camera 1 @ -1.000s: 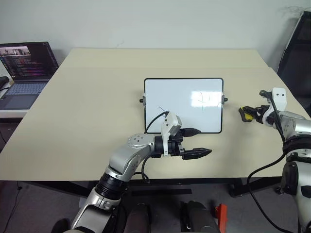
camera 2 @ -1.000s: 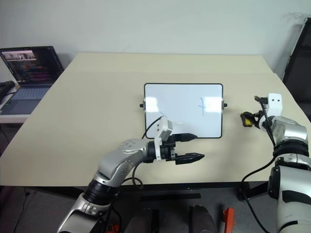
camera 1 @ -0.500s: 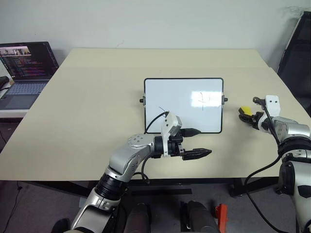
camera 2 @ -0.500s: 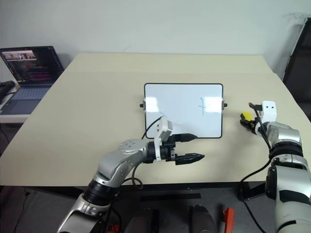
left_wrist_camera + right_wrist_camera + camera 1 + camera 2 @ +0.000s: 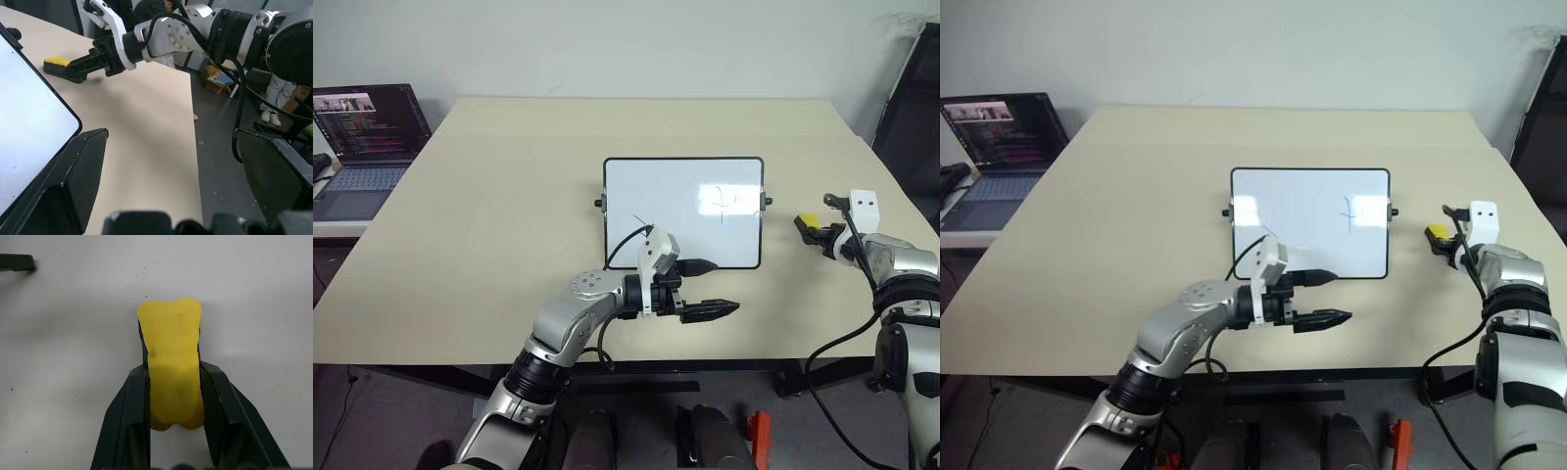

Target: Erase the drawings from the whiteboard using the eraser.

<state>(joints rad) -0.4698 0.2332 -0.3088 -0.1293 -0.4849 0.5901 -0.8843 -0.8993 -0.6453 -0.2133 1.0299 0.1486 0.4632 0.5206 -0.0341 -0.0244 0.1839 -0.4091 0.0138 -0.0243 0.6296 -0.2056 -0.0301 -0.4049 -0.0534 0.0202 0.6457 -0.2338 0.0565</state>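
My right gripper (image 5: 174,396) pinches the eraser (image 5: 172,357) firmly, just right of the whiteboard (image 5: 682,211). The drawings (image 5: 726,202) remain untouched, so all wiping is left. My left gripper (image 5: 713,289) hangs open near the whiteboard's front edge.

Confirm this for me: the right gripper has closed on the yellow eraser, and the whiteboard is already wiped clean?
Not quite. The right gripper does pinch the eraser, as the right wrist view shows, but the whiteboard still carries drawings in the left eye view.
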